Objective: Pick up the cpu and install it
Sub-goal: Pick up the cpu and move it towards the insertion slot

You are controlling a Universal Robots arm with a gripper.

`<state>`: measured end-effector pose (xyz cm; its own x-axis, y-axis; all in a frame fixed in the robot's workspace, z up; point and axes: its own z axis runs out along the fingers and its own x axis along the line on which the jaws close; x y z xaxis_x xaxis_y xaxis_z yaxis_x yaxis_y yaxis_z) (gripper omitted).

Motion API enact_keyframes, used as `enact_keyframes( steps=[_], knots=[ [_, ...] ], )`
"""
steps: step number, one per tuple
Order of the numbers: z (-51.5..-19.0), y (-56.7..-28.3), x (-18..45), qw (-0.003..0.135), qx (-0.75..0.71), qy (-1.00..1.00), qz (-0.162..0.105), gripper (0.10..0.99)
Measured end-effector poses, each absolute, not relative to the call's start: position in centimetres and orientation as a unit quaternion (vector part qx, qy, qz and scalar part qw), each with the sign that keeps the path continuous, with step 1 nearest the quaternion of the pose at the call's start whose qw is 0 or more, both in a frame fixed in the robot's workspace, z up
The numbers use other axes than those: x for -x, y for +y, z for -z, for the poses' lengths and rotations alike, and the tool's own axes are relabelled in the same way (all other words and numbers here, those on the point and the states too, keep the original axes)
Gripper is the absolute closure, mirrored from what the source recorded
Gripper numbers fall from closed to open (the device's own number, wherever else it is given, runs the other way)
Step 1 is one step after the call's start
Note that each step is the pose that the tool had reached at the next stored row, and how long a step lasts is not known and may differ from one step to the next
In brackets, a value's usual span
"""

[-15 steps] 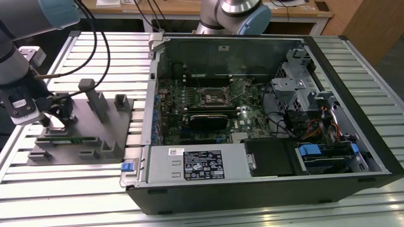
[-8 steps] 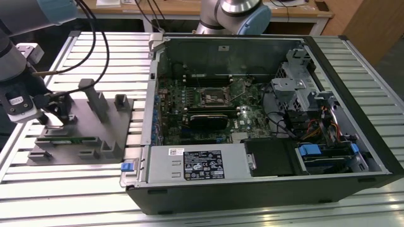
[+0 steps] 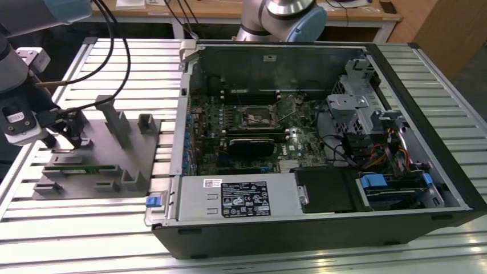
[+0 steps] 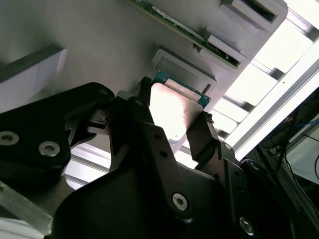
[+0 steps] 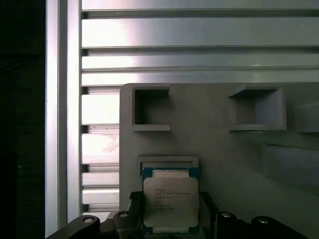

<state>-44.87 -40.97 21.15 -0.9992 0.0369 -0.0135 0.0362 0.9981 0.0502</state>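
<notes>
Claw at the pick-up station. I am holding my claw [image 3: 72, 134] low over the gray holder [image 3: 114, 165], which is lying on the slatted table [image 3: 76, 240] at the exterior view's left, well apart from the open computer case [image 3: 320, 142]. In both wrist views the cpu [image 5: 171, 199] is sitting between my two black fingers [image 4: 149, 134], silvery lid facing outward, just beside a small raised bracket [image 5: 168, 162] of the holder. That bracket is probably serving as a stop that keeps the chip square for pick-up. My claw [image 4: 174, 101] is pinching the cpu [image 4: 169, 112] by two opposite edges, as far as the contact can be judged. I take the edge grip to be deliberate, since it is leaving the lid and the underside free. Whether the chip is resting on the holder or hanging just clear of it, I cannot tell. A green memory stick [image 4: 184, 30] is lying in its own slot further along the holder. Inside the case, the square socket [image 3: 255, 117] near the middle of the board is waiting, so I am judging the installing as not yet done.
</notes>
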Motion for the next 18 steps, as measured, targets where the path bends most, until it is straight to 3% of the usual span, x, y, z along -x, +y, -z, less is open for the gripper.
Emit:
enact_keyframes(
  steps=[18],
  knots=[
    [-22.9,-41.0,44.9,0.007,-0.018,0.999,-0.027,0.545]
  ],
)
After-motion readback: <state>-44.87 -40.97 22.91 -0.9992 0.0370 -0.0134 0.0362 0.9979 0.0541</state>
